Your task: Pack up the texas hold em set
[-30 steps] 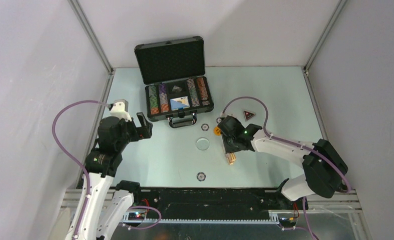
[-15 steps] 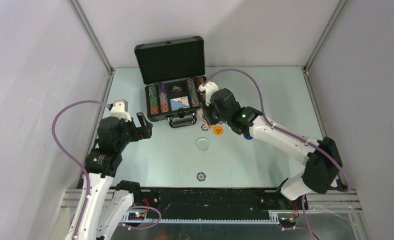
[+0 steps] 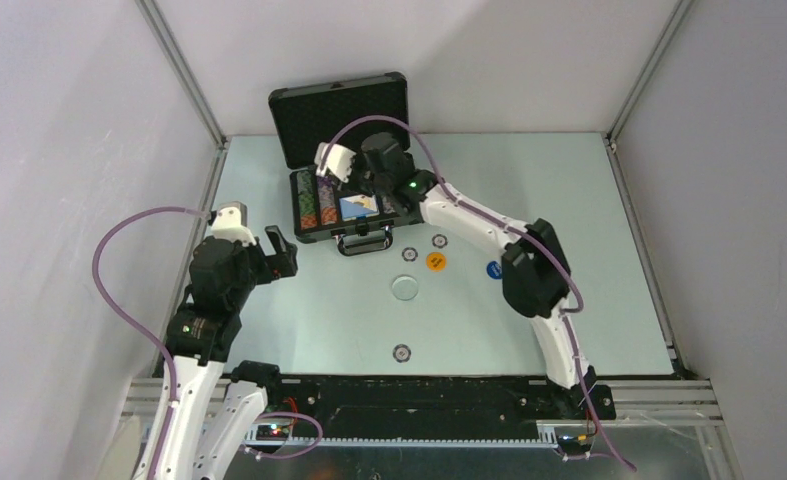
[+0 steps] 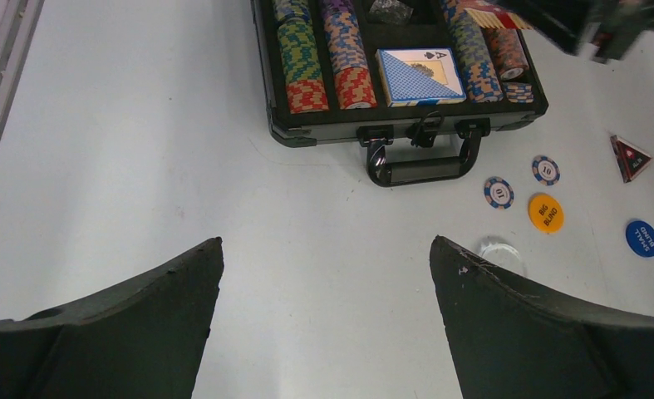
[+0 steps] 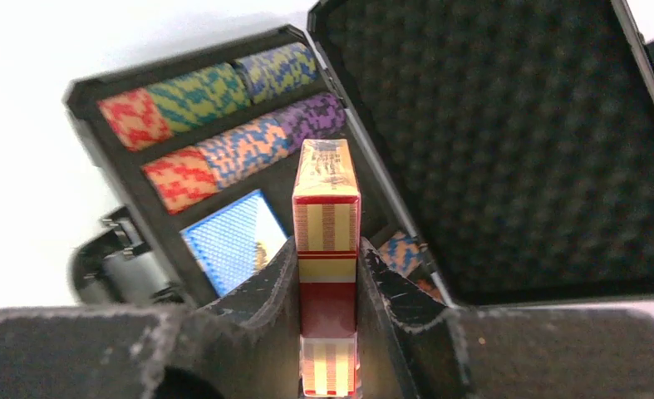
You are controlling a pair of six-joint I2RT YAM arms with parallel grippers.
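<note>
- Pale walls [image 3: 79, 150] stand around a light table [image 3: 569, 260]. At its far side the black briefcase [image 3: 341, 122] is open, with the foam lid raised.
- Already packed, as I judge it: the rows of chips [image 4: 307, 58] fill the side compartments. A blue deck [image 4: 419, 76] lies in the middle compartment, near the handle.
- Not yet packed: the orange button [image 4: 545, 212], the blue button [image 4: 642, 238], the clear disc [image 4: 499, 252], the triangular marker [image 4: 631, 156] and three loose chips [image 4: 499, 192]. All lie on the table in front of the case; one chip is nearer to the arm bases.
- The right gripper [image 5: 327, 253] is clamped on the red-patterned deck [image 5: 327, 179], with the fingers pressing its two broad faces. It hangs above the open tray, over the middle part beside the blue deck.
- The held deck seems not to touch the case. I think it must go down into the middle compartment. Whether there is free room for it I cannot tell, because something dark lies behind the blue deck.
- The left gripper [image 4: 326, 249] has its jaws wide apart and holds nothing. It hovers over bare table, in front of the case and to the left, well apart from the loose pieces.
</note>
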